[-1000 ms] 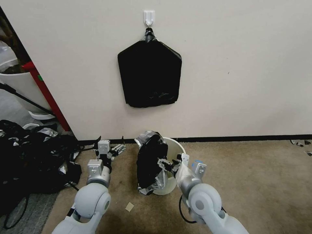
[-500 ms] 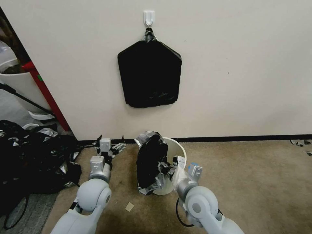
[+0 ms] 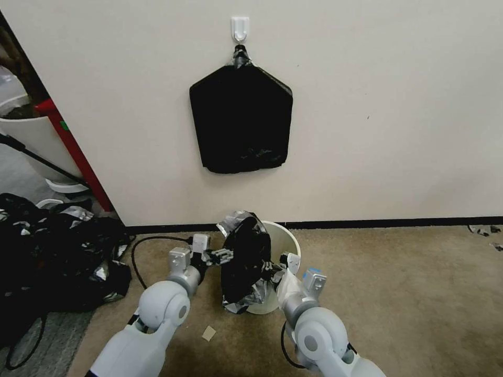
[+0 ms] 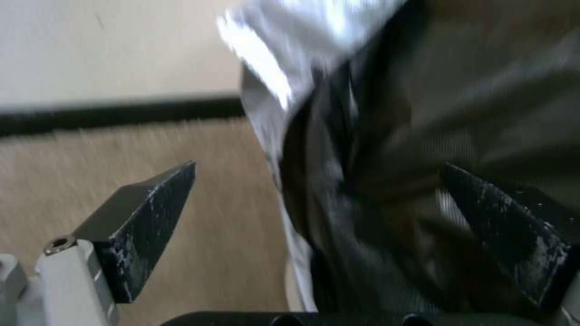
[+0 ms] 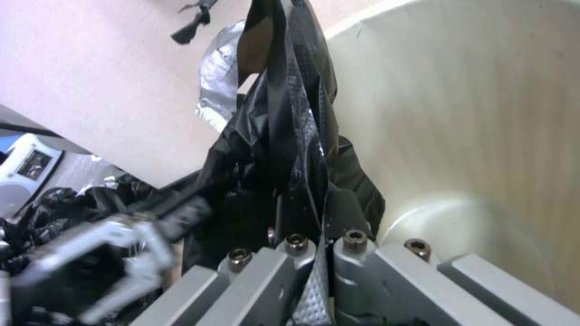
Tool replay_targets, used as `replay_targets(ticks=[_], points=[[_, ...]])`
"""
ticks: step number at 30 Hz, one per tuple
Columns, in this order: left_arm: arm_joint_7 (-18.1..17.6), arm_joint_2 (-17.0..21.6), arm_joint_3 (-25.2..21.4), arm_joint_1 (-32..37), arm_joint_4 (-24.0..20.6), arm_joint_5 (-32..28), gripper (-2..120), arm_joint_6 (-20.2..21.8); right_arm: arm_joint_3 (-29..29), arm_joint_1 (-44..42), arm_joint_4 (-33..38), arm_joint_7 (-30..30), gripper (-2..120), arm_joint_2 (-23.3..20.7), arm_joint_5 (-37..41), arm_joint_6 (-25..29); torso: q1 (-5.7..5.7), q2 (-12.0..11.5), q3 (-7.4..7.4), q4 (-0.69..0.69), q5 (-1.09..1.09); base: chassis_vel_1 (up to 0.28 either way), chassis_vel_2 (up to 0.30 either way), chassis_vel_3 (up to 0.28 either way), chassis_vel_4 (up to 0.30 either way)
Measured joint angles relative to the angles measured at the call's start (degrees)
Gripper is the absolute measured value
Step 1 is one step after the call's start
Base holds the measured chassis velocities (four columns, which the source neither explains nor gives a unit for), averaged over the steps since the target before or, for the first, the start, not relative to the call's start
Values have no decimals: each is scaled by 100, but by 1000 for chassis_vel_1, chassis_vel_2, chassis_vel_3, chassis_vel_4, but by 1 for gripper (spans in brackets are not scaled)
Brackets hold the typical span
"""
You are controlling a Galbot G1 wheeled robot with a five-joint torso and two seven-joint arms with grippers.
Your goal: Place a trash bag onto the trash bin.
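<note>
Beige carpet [image 3: 408, 293] below a cream wall: trash bin [image 3: 285, 238] draped leftward with trash bag [image 3: 243, 256]; right gripper [image 3: 273, 272] pinching its film, left gripper [image 3: 226, 256] spread wide beside it.

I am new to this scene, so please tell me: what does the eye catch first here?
First, the flat black bundle hanging from a white hook on the wall. Below it, on the carpet, the trash bag drapes over the near-left rim of the trash bin; the right pincer grips the film, the open left pincer reaches its side.
</note>
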Motion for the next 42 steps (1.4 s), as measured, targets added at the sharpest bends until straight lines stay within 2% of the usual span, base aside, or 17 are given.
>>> replay_targets(ticks=[1,6,9,12,13,16,17,20,21,24,25,28,29,32,37,40,42], points=[[-115,-61,76,-66,84,-115,100,168,-15,-12,-9,-25,0,12,-61,18,0,0,0,0,1,0,0,0,0],[-273,-171,201,-164,234,-257,100,368,-27,-43,-27,-92,0,37,-226,51,0,0,0,0,0,0,0,0,0],[-427,-248,298,-237,319,-347,91,461,-27,-86,-30,-150,0,43,-364,84,0,0,0,0,0,0,0,0,0],[-541,-321,361,-306,401,-360,77,517,-6,-125,-43,-177,0,34,-479,129,0,1,-1,2,3,0,0,0,0],[-541,-321,361,-306,401,-360,77,517,-6,-125,-43,-177,0,34,-479,129,0,1,-1,2,3,0,0,0,0],[-608,-341,374,-325,419,-368,62,667,11,-137,-73,-203,0,23,-636,183,-1,1,-1,2,3,0,0,0,0],[-608,-341,374,-325,419,-368,62,667,11,-137,-73,-203,0,23,-636,183,-1,1,-1,2,3,0,0,0,0],[-694,-343,327,-329,424,-497,47,787,10,-143,-126,-237,0,18,-846,286,0,1,-2,2,1,0,0,0,0],[-694,-343,327,-329,424,-497,47,787,10,-143,-126,-237,0,18,-846,286,0,1,-2,2,1,0,0,0,0],[-720,-322,231,-299,448,-553,33,794,9,-153,-238,-354,0,9,-1217,498,-1,1,-2,1,1,0,0,0,0],[-720,-322,231,-299,448,-553,33,794,9,-153,-238,-354,0,9,-1217,498,-1,1,-2,1,1,0,0,0,0],[-717,-297,120,-251,454,-588,19,770,2,-179,-275,-465,0,-4,-1514,646,0,1,-1,1,0,0,0,0,0],[-717,-297,120,-251,454,-588,19,770,2,-179,-275,-465,0,-4,-1514,646,0,1,-1,1,0,0,0,0,0],[-568,-245,-45,-183,449,-660,6,547,15,-218,-277,-750,0,-32,-2012,959,0,0,1,-2,-5,0,0,0,0],[-289,-155,-199,-115,361,-545,5,443,229,-199,-288,-1266,0,-69,-2507,1241,1,0,1,-3,-4,0,0,0,0],[39,-88,-315,-47,252,-275,5,355,457,-105,-294,-1622,0,-126,-2664,1323,1,0,1,-1,-1,0,0,0,0],[402,-53,-432,21,148,40,4,163,680,-9,-278,-1793,0,-204,-2617,1316,0,0,1,0,0,0,0,0,0]])
